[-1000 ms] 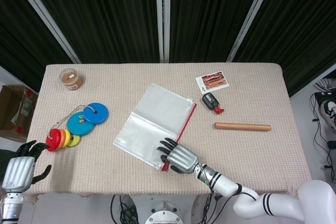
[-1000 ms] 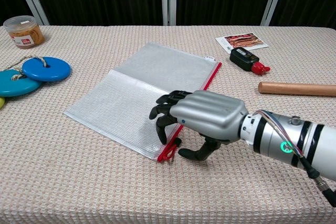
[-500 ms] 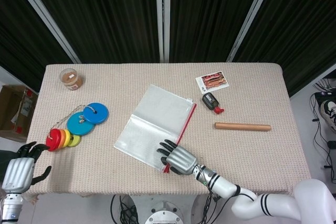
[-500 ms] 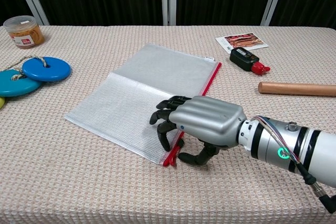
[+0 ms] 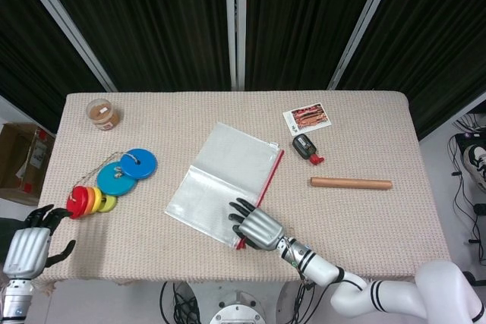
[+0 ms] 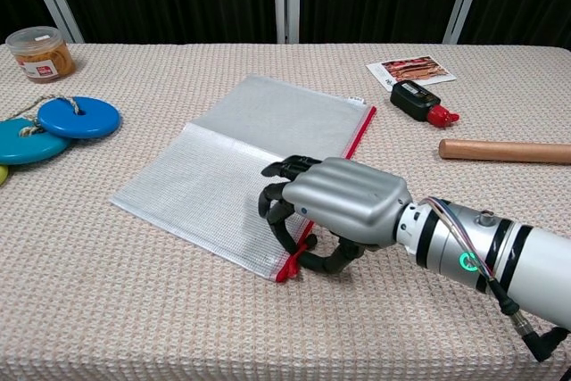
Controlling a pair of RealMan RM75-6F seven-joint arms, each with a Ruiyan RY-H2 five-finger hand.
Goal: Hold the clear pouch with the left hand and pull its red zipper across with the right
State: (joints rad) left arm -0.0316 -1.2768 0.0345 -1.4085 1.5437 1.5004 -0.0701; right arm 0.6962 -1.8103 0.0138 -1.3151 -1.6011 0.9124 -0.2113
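The clear pouch [image 6: 232, 167] lies flat under the right hand [image 6: 335, 207], reaching away to that hand's left. Its red zipper [image 6: 343, 153] runs out ahead of the fingers [image 6: 278, 192], which curl with the thumb at the zipper's near end; they pinch it. The left hand [image 5: 26, 244] hovers well apart, fingers loosely spread, holding nothing.

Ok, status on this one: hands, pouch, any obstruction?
Right hand curled over the red zipper at its near end. Left hand off the clear pouch, holding nothing. Nothing blocks the zipper line.
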